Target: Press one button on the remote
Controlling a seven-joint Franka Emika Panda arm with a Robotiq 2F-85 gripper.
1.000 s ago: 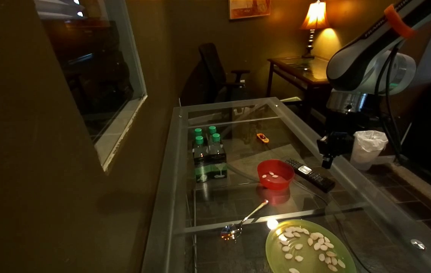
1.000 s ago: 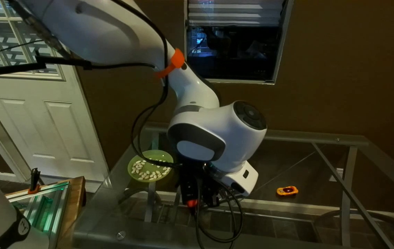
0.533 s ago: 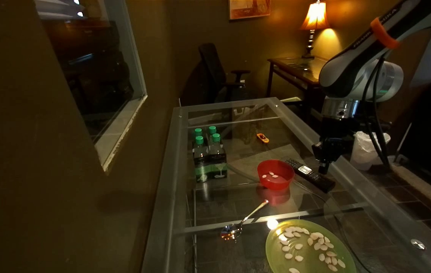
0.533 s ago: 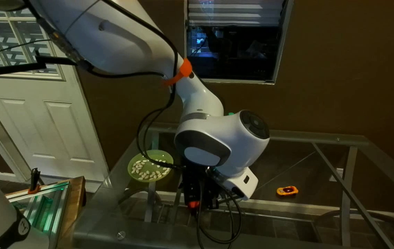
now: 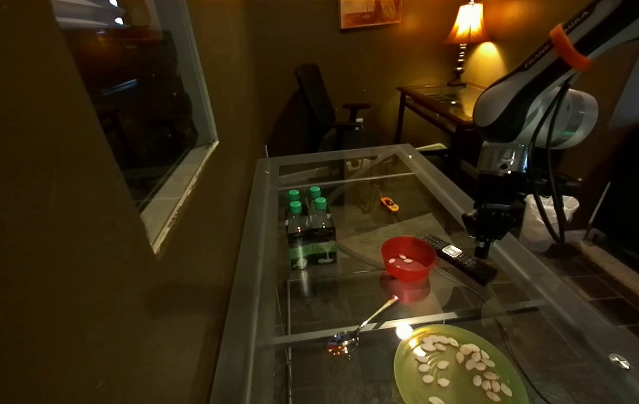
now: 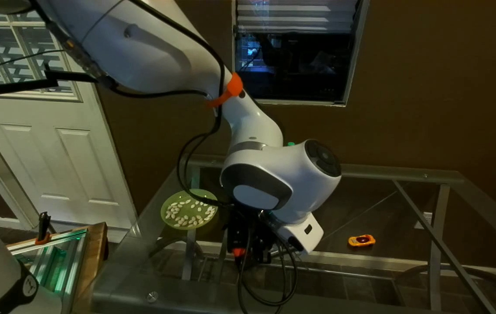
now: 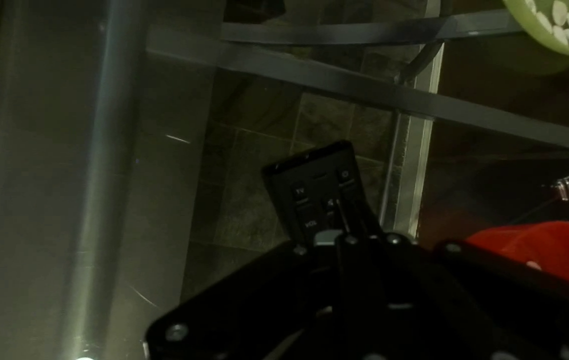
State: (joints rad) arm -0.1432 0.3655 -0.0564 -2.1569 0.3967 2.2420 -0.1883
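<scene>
In an exterior view a window point(image 5: 134, 84) fills the far left. Right of it, on the glass worktop point(image 5: 246, 314), stands a four-pack of green-capped bottles point(image 5: 297, 223); the carton point(image 5: 312, 249) bears a pale drawing of a stemmed glass, any print too small to read. A metal spoon point(image 5: 347, 339) lies nearer the camera, and what looks like an orange toy car point(image 5: 389, 204) sits farther back. Next comes a red bowl point(image 5: 412, 274) with a few pale oval pieces point(image 5: 402, 257) inside, crowding the remote point(image 5: 460, 259) from just beside it. In front, a green plate point(image 5: 460, 390) carries many more such pieces. The remote lies flat and aslant near the worktop's edge: a long, slim black bar, small keys at its far end, a bright rectangular patch about halfway, and, in the wrist view, "TV" and "VOL" in pale letters on the near end. Over that near end the fingers point(image 5: 482, 248) point down, held together; whether they touch it cannot be told. Rightmost, the robot arm point(image 5: 516, 101) reads "FRANK" and "MIKA" either side of an orange band point(image 5: 568, 47), its white wrist joint point(image 6: 285, 170) hides the remote in an exterior view, and a lined waste bin point(image 5: 534, 233) stands beyond the worktop
</scene>
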